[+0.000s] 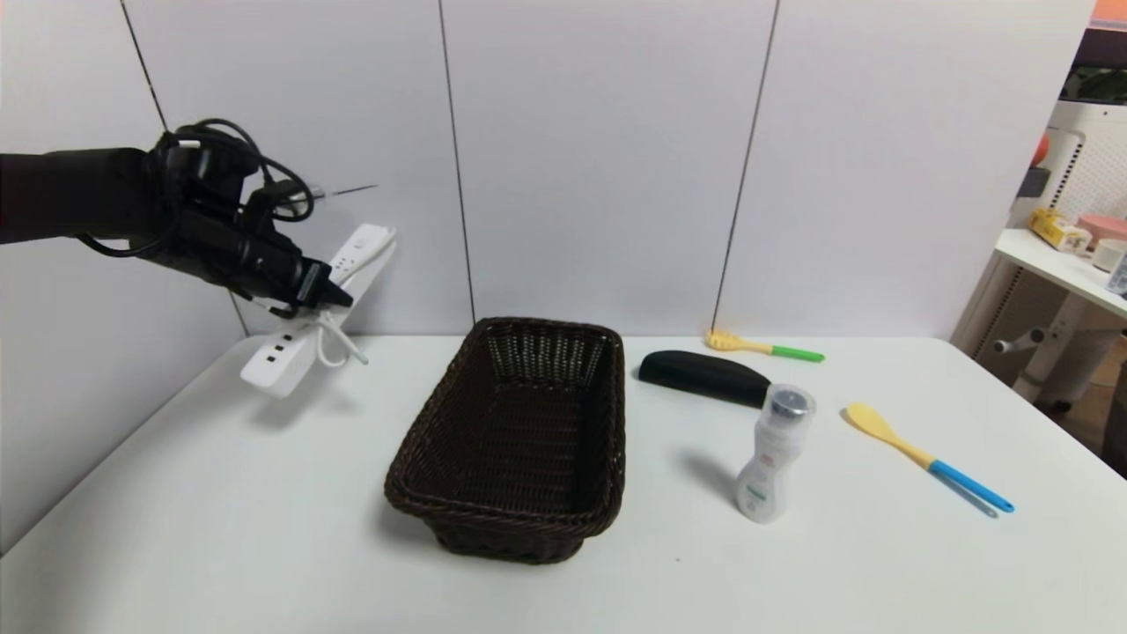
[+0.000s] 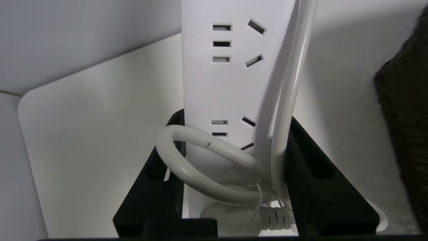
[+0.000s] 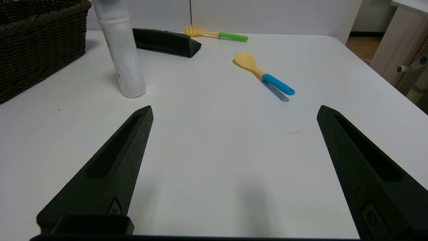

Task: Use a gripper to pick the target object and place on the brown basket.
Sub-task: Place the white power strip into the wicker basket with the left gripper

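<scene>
My left gripper (image 1: pixel 327 295) is shut on the white power strip (image 1: pixel 280 352) and holds it tilted in the air above the table's far left corner. Its bundled white cord (image 1: pixel 333 345) hangs beside the fingers. In the left wrist view the strip (image 2: pixel 230 77) and the looped cord (image 2: pixel 200 167) sit between the black fingers (image 2: pixel 157 187). The brown wicker basket (image 1: pixel 519 440) stands empty at the table's middle, to the right of the held strip; its edge shows in the left wrist view (image 2: pixel 408 110). My right gripper (image 3: pixel 234 112) is open and empty, low over the table's near right; it is out of the head view.
A white bottle (image 1: pixel 775 453) stands right of the basket. A black oblong case (image 1: pixel 704 377) lies behind it. A yellow fork with green handle (image 1: pixel 762 346) and a yellow spoon with blue handle (image 1: pixel 924 456) lie at the right. A wall runs along the back.
</scene>
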Robot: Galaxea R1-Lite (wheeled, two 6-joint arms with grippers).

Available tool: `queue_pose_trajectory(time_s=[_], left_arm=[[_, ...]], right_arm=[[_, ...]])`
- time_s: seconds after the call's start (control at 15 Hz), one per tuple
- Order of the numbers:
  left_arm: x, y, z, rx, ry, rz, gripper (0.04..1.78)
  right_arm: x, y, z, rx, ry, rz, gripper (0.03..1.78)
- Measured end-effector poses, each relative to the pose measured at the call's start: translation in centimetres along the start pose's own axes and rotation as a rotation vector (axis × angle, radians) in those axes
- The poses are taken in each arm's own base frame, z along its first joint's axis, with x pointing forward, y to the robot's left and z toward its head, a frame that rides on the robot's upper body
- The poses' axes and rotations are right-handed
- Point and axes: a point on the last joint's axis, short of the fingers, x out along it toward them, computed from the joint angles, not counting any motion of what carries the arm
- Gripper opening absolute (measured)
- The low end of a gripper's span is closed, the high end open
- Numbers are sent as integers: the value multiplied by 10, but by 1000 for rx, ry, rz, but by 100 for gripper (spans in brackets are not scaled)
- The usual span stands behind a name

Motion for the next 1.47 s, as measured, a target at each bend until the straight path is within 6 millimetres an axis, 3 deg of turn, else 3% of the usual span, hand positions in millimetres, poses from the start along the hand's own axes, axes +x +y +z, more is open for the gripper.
queue_pose_trajectory(time_s=[0.47,0.67,0.87,1.13,1.47], left_arm=[[-56,-83,36,-22,-145,-134,86],[-69,-126,40,-19,-158,-235,86],[-78,-156,38,6,-153,-306,86],[-82,-168,34,35,-145,-334,86],[-81,-171,15,18,-71,-342,86]], right_arm=[[0,0,0,0,0,0,169],[0,0,0,0,1,0,169],[0,0,0,0,0,0,169],[0,0,0,0,0,0,169],[0,0,0,0,0,0,169]])
